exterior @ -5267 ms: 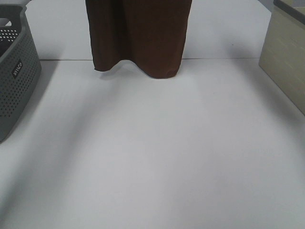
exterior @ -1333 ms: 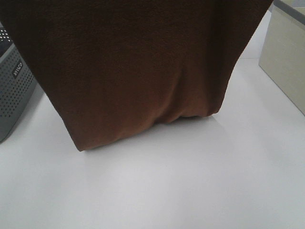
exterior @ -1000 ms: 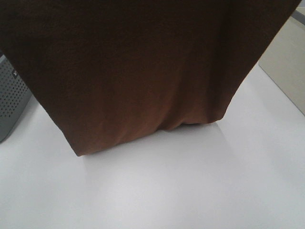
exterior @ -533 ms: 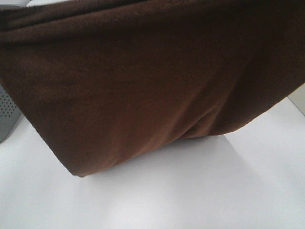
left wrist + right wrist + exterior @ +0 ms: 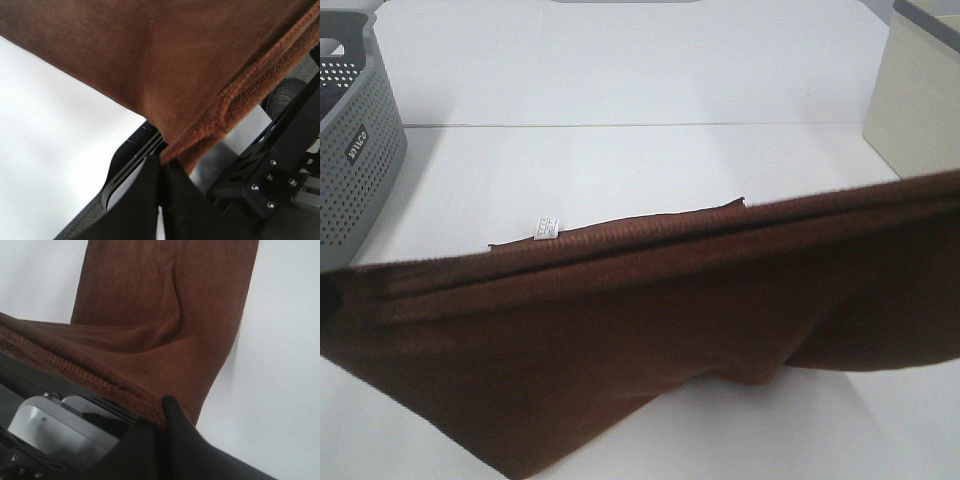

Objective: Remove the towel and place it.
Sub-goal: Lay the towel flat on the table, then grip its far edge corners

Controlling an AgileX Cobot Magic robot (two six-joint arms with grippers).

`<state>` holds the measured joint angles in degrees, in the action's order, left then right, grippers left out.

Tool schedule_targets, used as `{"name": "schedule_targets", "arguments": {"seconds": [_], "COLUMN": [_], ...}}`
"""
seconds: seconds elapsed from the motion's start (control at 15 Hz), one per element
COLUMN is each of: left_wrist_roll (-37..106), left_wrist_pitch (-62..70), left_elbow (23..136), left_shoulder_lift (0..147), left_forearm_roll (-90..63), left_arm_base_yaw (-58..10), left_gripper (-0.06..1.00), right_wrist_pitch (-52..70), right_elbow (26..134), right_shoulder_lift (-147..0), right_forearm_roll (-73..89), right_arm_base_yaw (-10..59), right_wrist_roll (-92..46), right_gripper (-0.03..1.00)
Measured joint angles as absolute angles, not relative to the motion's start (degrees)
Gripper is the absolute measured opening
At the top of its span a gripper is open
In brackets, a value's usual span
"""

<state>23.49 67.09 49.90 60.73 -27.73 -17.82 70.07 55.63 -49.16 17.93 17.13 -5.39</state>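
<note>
Towel, dark brown rectangular terry cloth (image 5: 650, 330), spans the frame's lower half, long axis left to right; its far edge, with small white tag (image 5: 547, 227), rests on the white table (image 5: 620, 160). Left fingers (image 5: 145, 195) and right fingers (image 5: 180, 435) each clamp a near hem corner, one per end.

One towel (image 5: 650, 330), one grey basket (image 5: 365, 190), one box (image 5: 920, 110).

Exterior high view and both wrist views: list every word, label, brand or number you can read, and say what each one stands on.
Grey basket, dark plate on its wall: one short word in white letters, blurred, seems to end in "CO".
Towel, small white tag at one corner: faint print, too small to read.
Wrist views: no text visible.
</note>
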Motion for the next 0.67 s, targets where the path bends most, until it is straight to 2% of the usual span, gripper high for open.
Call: {"name": "schedule_targets", "arguments": {"seconds": [0.4, 0.67], "left_wrist_roll": [24.5, 22.1], "left_wrist_pitch": [67.4, 64.9], "left_elbow": [44.1, 43.9], "left_shoulder_lift": [62.6, 73.6], "left_forearm_roll": [-28.0, -23.9], "left_arm_base_yaw": [-19.1, -33.3], "left_gripper": [0.00, 0.00], "right_wrist_pitch": [69.6, 67.7], "right_elbow": [45.6, 41.5], "right_shoulder_lift": [-57.6, -65.4], "right_forearm_roll": [19.2, 18.1], "right_arm_base_yaw": [16.9, 16.4], "right_wrist_roll": [-7.3, -9.9], "right_gripper": [0.01, 0.01]}}
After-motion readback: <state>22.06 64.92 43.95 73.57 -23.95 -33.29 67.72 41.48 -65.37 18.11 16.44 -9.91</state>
